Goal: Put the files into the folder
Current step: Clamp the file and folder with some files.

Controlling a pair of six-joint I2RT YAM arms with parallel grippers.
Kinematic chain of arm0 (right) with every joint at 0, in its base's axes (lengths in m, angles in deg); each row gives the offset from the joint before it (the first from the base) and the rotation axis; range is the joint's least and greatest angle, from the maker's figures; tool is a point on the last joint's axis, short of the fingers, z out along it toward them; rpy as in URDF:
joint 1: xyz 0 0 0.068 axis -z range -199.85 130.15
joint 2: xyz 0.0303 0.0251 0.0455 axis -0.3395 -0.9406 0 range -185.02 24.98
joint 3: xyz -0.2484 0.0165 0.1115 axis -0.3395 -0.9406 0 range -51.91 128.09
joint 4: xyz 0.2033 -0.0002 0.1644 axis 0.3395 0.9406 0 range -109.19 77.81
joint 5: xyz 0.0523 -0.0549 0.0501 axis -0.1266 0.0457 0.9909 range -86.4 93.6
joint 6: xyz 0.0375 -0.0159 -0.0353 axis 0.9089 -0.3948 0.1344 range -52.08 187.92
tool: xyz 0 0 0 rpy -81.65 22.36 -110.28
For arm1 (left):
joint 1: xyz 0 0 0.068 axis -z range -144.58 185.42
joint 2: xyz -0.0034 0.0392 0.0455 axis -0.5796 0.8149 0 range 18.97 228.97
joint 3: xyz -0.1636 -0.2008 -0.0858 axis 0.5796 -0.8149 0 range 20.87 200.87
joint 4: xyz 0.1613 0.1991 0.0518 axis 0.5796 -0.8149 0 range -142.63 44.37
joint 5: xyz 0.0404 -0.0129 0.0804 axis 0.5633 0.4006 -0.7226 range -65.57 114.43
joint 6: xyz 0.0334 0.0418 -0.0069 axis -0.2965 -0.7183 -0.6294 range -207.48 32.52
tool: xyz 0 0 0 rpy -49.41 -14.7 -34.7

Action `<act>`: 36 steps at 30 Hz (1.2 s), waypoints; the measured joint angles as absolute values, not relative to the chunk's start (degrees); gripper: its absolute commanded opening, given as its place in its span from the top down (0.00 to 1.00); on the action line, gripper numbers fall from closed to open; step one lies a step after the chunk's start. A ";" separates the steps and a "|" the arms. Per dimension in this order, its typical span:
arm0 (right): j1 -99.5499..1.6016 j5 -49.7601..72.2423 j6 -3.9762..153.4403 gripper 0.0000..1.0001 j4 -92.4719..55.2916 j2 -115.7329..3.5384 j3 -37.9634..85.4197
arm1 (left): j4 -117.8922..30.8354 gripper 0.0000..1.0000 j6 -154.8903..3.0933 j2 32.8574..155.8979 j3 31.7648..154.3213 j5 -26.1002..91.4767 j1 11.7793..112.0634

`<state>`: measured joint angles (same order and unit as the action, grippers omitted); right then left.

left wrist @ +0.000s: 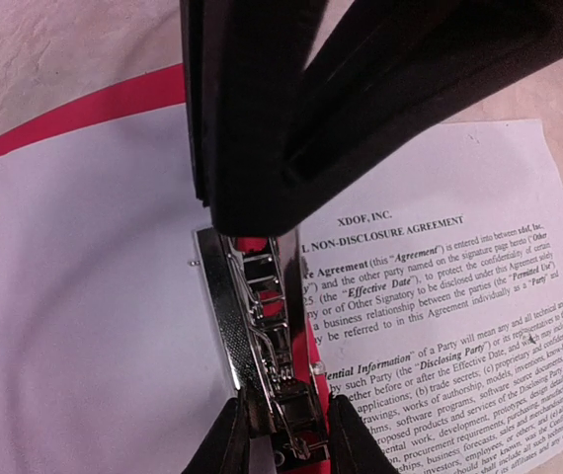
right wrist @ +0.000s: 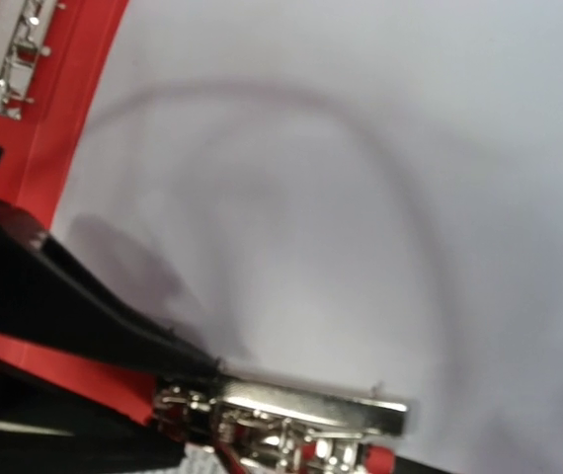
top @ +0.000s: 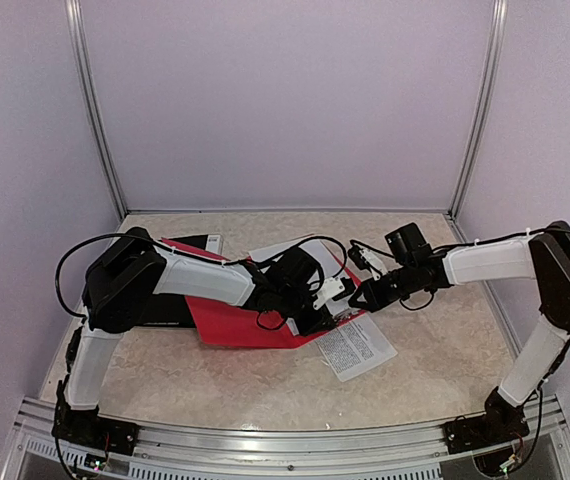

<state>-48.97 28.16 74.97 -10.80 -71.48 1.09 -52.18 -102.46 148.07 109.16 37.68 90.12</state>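
**Filing step, clamp stage.** The red folder [top: 230,325] lies open on the bench [top: 215,390], and I have both arms reaching in over its right front edge.

(a) The left pincer [left wrist: 291,439] is closed on the lever end of the metal clip [left wrist: 252,326]. One black finger presses each flank of the clip.

(b) The right pincer [top: 365,297] sits at the clip's other end. It shows in the left wrist view as a dark mass covering that end. I cannot tell whether its jaws are parted or together.

(c) The files appear as two sheets. A blank sheet [left wrist: 74,296] rests on the folder with its edge touching the clip. Whether that edge passes under the clamp bar is not visible. A printed sheet [left wrist: 440,326], headed as a non-disclosure agreement, lies on the near side of the clip. A strip of red shows between the two, so I judge this sheet not yet clamped. In the top view nearly all of it lies off the folder on the bench.

(d) A second clip [right wrist: 10,44] shows further along the folder in the right wrist view.

**Step in hand, as I judge it:** working the clip so that paper can go beneath it. The task looks partly done at best.

**Next move, as I judge it:**
- Lift the lever with the left pincer and hold it up.
- Slide the printed sheet sideways with the right until its edge sits under the bar.
- Square it to the blank sheet before letting the lever down, since a skewed or buckled sheet would jam.
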 measured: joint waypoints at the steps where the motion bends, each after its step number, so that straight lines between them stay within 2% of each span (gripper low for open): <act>1: -48.97 27.94 74.88 0.96 -10.67 -71.64 1.20 | -52.05 0.75 -102.48 148.07 109.10 37.68 90.12; 8: -48.53 26.67 74.62 1.00 -10.56 -73.10 1.96 | -50.65 0.75 -102.48 148.03 108.33 37.68 90.12; 36: -46.22 27.28 74.00 1.00 -13.25 -80.92 4.50 | -47.72 0.76 -102.79 147.76 106.74 36.96 90.10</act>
